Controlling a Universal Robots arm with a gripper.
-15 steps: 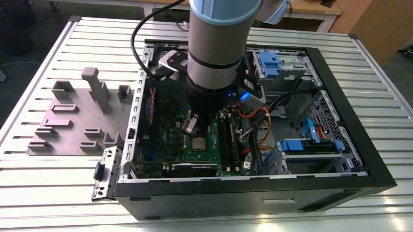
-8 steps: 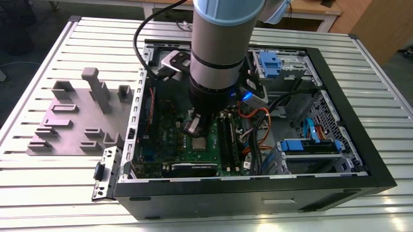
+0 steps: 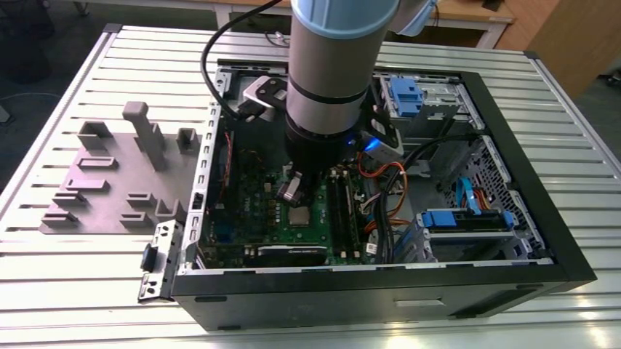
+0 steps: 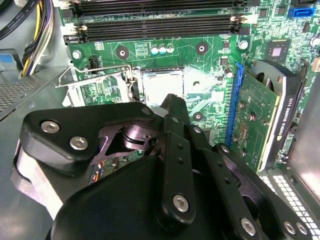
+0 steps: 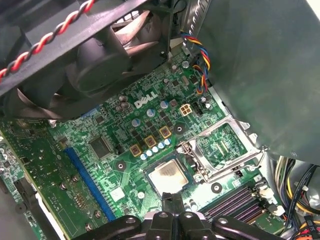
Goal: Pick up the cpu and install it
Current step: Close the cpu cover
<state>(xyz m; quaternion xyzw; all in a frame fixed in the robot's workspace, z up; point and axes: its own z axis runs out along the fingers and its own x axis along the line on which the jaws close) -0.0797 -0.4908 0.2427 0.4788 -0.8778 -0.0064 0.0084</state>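
The cpu (image 5: 169,175), a small square chip with a shiny metal top, lies flat in the motherboard socket inside the open computer case (image 3: 388,280). It also shows in the second wrist view (image 4: 160,85) and in the exterior view (image 3: 301,215). My gripper (image 5: 172,199) hangs just above the chip's near edge, its black fingers drawn together with nothing between them. In the exterior view the gripper (image 3: 291,190) is directly over the socket. The silver socket frame (image 5: 222,145) stands flipped open beside the chip.
Black memory slots (image 4: 155,25) run alongside the socket, and a graphics card (image 4: 270,110) stands on the other side. A fan (image 5: 110,55) and coloured cables (image 5: 197,60) hang close. A grey fixture block (image 3: 116,178) sits on the slatted table at the exterior view's left.
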